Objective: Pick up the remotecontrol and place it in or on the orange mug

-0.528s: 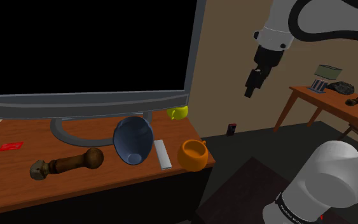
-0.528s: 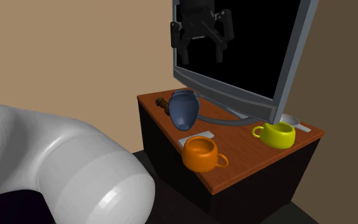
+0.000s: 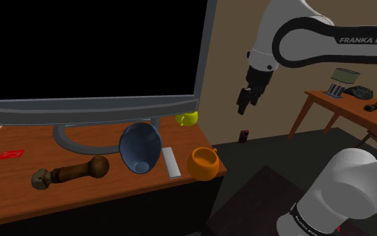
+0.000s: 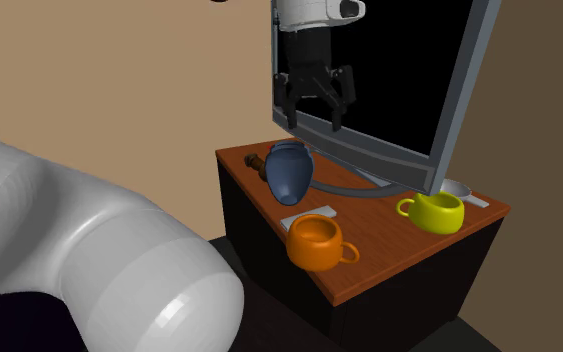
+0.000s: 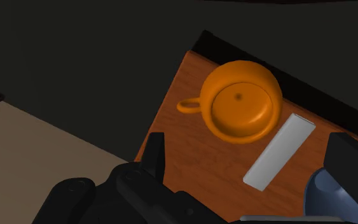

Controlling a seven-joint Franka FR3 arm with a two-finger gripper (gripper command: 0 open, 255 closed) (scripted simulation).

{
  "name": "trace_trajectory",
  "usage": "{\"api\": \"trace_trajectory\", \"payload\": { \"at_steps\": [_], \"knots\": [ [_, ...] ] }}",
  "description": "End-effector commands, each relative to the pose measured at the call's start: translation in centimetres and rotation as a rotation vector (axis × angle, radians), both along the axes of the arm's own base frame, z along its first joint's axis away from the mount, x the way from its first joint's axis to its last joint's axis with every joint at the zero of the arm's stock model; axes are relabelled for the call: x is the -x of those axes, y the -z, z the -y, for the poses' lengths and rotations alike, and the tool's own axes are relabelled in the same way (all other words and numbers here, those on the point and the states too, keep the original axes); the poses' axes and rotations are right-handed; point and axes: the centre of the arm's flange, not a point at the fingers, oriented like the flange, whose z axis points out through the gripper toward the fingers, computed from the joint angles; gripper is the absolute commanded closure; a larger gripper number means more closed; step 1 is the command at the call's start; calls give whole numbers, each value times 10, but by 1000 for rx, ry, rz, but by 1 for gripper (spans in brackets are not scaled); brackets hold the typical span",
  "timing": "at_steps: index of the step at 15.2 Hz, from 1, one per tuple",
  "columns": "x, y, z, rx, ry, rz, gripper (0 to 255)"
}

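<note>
The big flat screen (image 3: 93, 53) stands on the wooden cabinet top (image 3: 113, 186). My gripper (image 4: 314, 118) hangs in the air near the screen's edge, well higher than the wood and pointing down. Its two black fingers (image 4: 291, 108) stand apart and touch nothing. Down on the wood, the blue funnel-shaped vessel (image 3: 140, 149) lies on its side, off past one finger. The orange mug (image 5: 241, 105) sits upright near the cabinet's corner, ahead of my fingertips, its handle turned away from the funnel. The remote control (image 5: 279, 153), a plain pale grey slab, lies flat between mug and funnel, just beside the mug. From the wrist it sits in the gap between my fingers, nearer the one by the funnel.
</note>
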Motion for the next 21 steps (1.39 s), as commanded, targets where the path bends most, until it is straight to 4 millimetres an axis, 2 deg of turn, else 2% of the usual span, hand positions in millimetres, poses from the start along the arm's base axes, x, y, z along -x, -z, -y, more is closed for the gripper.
{"api": "trace_trajectory", "payload": {
  "at_steps": [1, 21],
  "knots": [
    [-13, 22, -9, -6, 17, 0, 0],
    [-156, 229, -88, -65, 175, -19, 0]
  ]
}}
